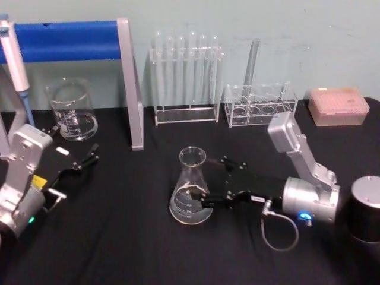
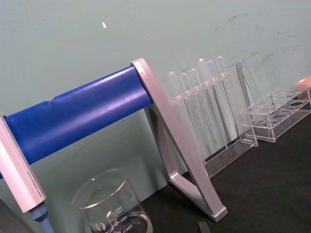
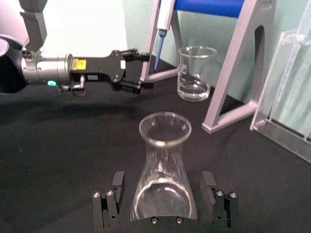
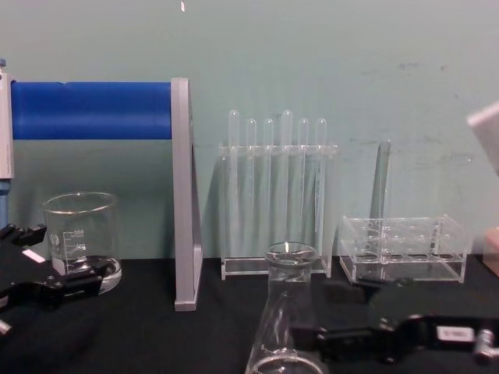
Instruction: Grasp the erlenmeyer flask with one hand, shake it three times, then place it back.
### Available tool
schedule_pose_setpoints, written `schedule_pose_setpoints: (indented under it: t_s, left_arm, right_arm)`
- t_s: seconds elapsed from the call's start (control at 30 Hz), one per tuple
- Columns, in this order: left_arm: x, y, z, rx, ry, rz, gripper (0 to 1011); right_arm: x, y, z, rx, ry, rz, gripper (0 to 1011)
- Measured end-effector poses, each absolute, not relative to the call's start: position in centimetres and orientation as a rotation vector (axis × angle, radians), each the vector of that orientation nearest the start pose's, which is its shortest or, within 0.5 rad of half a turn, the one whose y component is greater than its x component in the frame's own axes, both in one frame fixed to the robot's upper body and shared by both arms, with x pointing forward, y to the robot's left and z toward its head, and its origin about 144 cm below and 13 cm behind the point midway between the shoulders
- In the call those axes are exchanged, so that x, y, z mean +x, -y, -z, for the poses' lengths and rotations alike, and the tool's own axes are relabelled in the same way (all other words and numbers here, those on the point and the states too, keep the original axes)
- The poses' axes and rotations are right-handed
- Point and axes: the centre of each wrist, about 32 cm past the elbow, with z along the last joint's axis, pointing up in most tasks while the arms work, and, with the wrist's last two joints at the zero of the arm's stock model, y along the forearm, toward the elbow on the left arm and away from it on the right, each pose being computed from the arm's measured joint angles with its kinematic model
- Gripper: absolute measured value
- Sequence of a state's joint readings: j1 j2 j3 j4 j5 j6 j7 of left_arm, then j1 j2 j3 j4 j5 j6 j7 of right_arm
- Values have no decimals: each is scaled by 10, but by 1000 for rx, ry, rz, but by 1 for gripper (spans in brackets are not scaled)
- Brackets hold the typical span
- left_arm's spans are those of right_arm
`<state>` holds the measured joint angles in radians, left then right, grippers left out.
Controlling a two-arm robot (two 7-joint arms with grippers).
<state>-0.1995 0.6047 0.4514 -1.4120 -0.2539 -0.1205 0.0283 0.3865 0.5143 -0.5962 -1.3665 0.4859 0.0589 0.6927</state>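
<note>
The erlenmeyer flask (image 1: 191, 189) is clear glass and stands upright on the black table, near the middle. My right gripper (image 1: 200, 185) reaches in from the right, at the flask's upper body. In the right wrist view the flask (image 3: 164, 170) sits between the two black fingers (image 3: 110, 208), with a thin gap on each side, so the right gripper (image 3: 165, 206) is open around it. The chest view has the near finger of that black hand (image 4: 343, 336) in front of the flask. My left gripper (image 1: 88, 157) rests parked at the left, open and holding nothing.
A glass beaker (image 1: 72, 111) stands at the back left beside a blue-bar stand (image 1: 129, 83) with a hanging pipette (image 1: 14, 59). A rack of test tubes (image 1: 185, 77), a low clear rack (image 1: 261, 105) and a pink tip box (image 1: 337, 105) line the back.
</note>
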Motion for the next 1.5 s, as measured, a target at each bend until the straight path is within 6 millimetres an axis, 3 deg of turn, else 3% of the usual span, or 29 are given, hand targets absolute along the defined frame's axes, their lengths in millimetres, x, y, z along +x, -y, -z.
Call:
schedule_pose_setpoints:
  t_s: [0.3, 0.53, 0.9, 1.13, 1.5]
  left_arm:
    - [489, -310, -1140, 304, 285, -1248, 1001]
    - [489, -310, -1140, 304, 285, -1248, 1001]
    - [489, -310, -1140, 304, 285, -1248, 1001]
    - [489, -310, -1140, 305, 285, -1248, 1001]
    - [489, -310, -1140, 304, 285, -1248, 1001]
  right_arm:
    - [515, 280, -1178, -220, -55, 560, 1000]
    - [514, 294, -1196, -103, 13, 706, 1000]
    - [523, 266, -1191, 68, 57, 1019, 1000]
    - [527, 248, -1170, -10, -21, 1131, 1000]
    - [529, 245, -1149, -102, -63, 1163, 1000]
